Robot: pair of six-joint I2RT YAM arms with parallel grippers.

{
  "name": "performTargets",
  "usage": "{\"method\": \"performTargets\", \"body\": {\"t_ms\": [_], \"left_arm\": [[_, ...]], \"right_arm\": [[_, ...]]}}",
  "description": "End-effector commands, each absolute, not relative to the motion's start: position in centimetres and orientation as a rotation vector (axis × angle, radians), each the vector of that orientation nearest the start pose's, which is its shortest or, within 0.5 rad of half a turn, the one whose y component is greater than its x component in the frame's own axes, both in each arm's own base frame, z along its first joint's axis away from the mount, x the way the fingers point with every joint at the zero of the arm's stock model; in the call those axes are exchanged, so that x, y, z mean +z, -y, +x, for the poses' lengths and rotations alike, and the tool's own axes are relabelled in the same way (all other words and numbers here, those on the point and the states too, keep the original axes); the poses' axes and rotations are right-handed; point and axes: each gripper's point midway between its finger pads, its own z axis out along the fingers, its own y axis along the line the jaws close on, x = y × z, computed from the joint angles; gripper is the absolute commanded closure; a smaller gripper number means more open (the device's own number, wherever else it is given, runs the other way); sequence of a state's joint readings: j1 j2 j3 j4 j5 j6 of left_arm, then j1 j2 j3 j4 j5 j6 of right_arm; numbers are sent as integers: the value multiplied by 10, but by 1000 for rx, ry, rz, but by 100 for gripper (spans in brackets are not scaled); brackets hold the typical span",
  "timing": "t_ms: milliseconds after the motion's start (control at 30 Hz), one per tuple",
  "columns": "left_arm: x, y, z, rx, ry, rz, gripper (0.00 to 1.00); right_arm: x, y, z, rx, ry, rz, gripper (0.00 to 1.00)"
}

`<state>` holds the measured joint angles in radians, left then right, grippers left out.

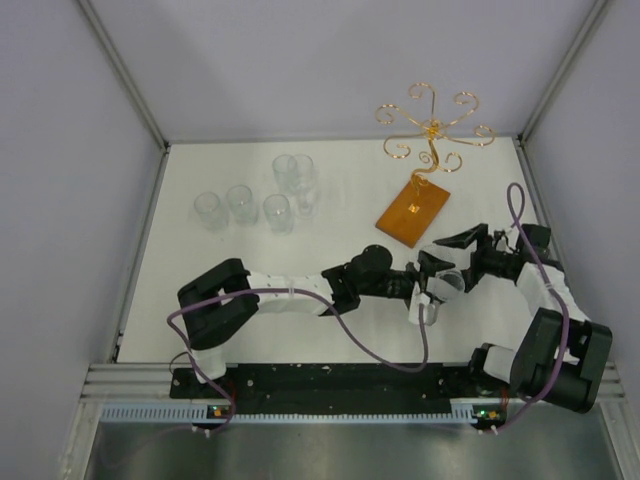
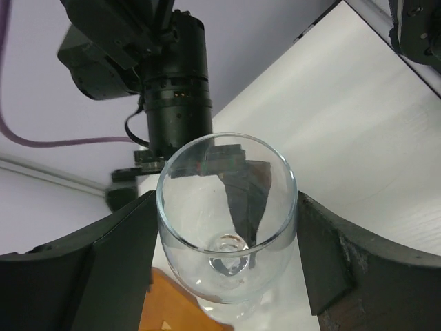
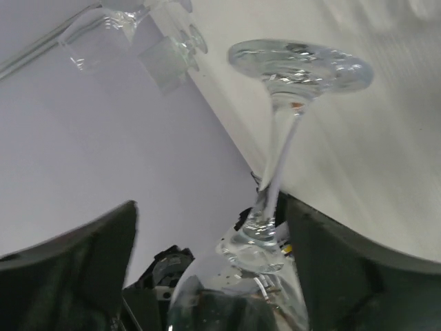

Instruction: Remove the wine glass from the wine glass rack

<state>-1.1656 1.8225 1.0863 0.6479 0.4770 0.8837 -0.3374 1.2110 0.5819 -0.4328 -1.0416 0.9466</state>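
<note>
From above: found the wine glass rack (image 1: 431, 130) at the far right corner of the table (image 1: 250, 300), with its orange base (image 1: 413, 212) angled toward the arms. Spotted the wine glass (image 1: 447, 281) off the rack, just on the near side of that base, between the left gripper (image 1: 432, 290) and the right gripper (image 1: 458, 262), tip to tip from opposite sides. Counted five other glasses (image 1: 241, 203) close together at the far left.

Through the left wrist: looked straight down into the bowl of the wine glass (image 2: 227, 227), with the foot beyond it, next to a corner of the orange base (image 2: 172, 307). Saw the left gripper (image 2: 226, 207) closed onto the bowl, one finger flush against each side. Noted the right arm's wrist (image 2: 172, 83) just behind the rim.

Through the right wrist: saw the foot nearest, then the stem (image 3: 275, 158) and bowl leading away toward the left gripper. Saw the right gripper (image 3: 210, 207) spread wide, with a gap beside the bowl on one side. Could not judge contact between foot and table.
</note>
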Motion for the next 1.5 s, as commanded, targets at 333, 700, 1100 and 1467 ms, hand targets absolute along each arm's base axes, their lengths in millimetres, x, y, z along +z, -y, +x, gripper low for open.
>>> {"method": "performTargets", "body": {"t_ms": [333, 700, 1100, 1467], "left_arm": [[307, 463, 217, -734, -859, 1246, 52], [286, 343, 294, -589, -1237, 1066, 54], [252, 273, 369, -496, -1484, 874, 55], [229, 265, 390, -507, -1570, 792, 53]], "right_arm": [[183, -25, 290, 1339, -2142, 1031, 1], [193, 5, 299, 1024, -2174, 825, 1], [179, 7, 286, 952, -2233, 789, 1], [193, 16, 287, 821, -2248, 583, 1]]}}
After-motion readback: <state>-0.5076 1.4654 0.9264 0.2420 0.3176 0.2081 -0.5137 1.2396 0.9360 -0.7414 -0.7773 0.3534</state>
